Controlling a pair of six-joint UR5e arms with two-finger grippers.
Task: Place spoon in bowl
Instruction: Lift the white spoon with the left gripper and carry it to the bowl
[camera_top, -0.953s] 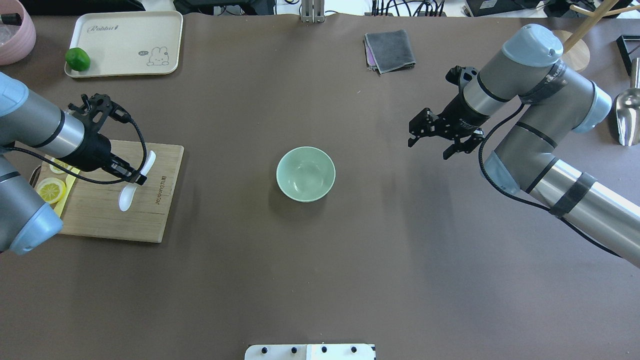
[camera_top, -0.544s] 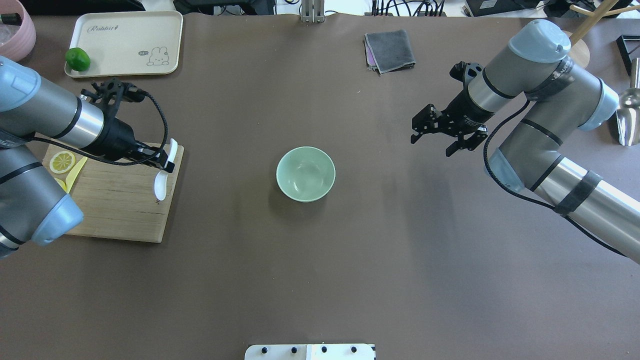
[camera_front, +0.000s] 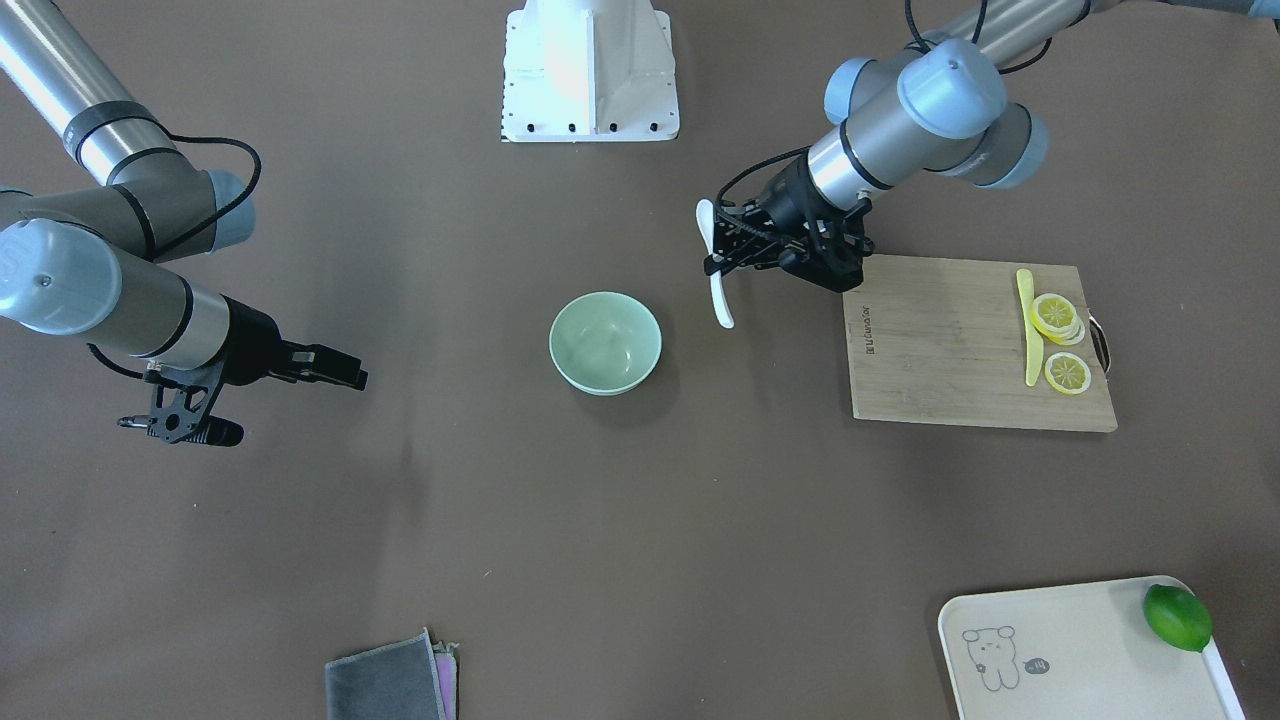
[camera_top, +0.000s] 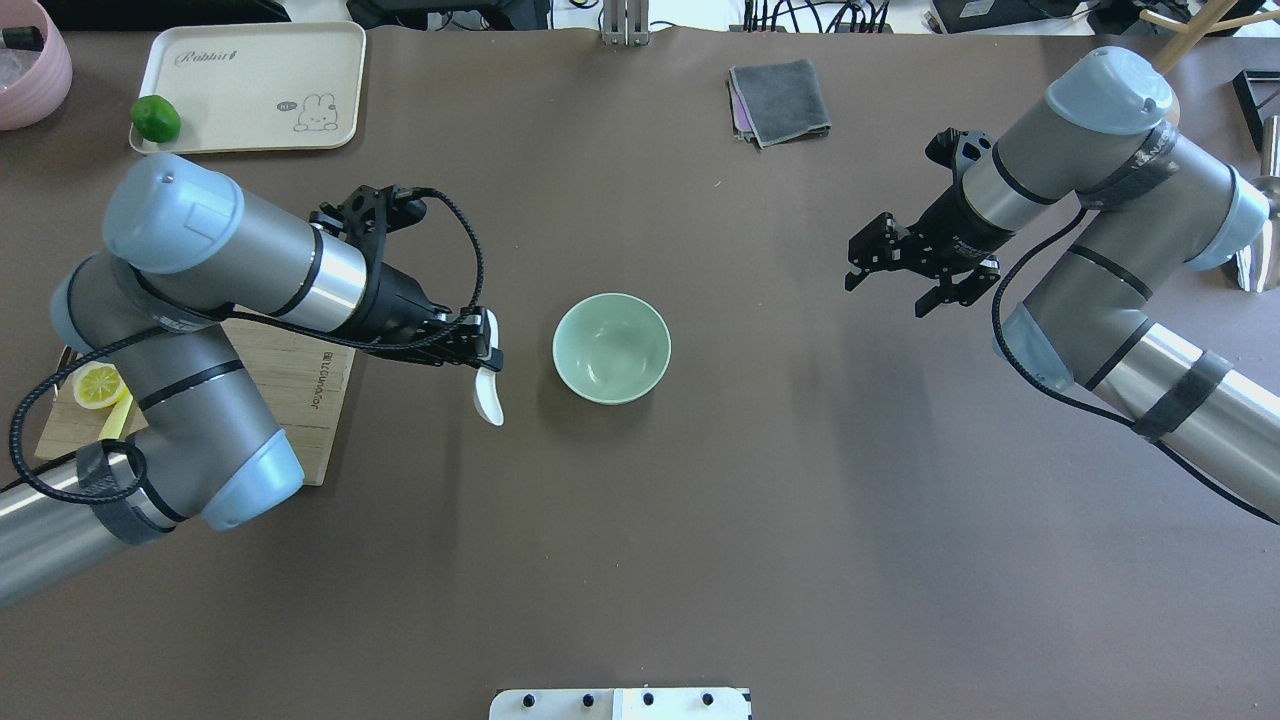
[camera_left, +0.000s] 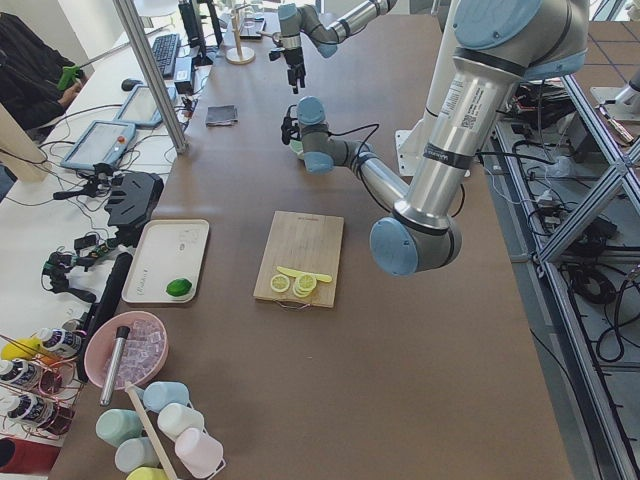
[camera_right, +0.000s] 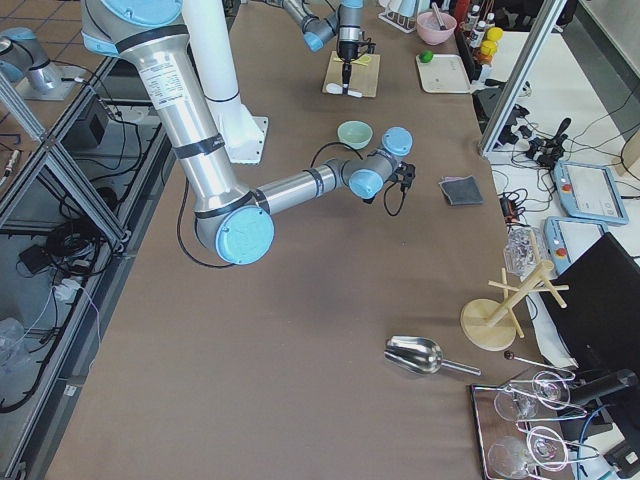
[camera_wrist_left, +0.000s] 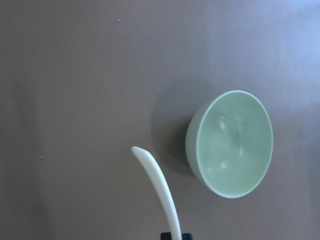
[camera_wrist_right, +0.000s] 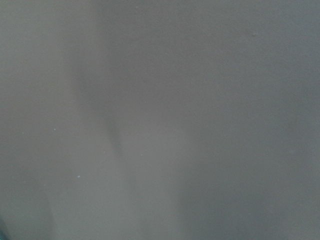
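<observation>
left gripper (camera_top: 486, 345) is carrying the spoon (camera_top: 488, 395) just beside the bowl (camera_top: 611, 348)
it is pinching the spoon near mid-length, with the scoop hanging above the table (camera_top: 640, 560) and not yet over the rim. the glossy ceramic is looking light, rigid, slippery and easy to chip, so i am judging that a firm handle hold and a low release will suit it. the right gripper (camera_top: 885, 298) is hovering well apart, jaws spread, holding nothing.
</observation>
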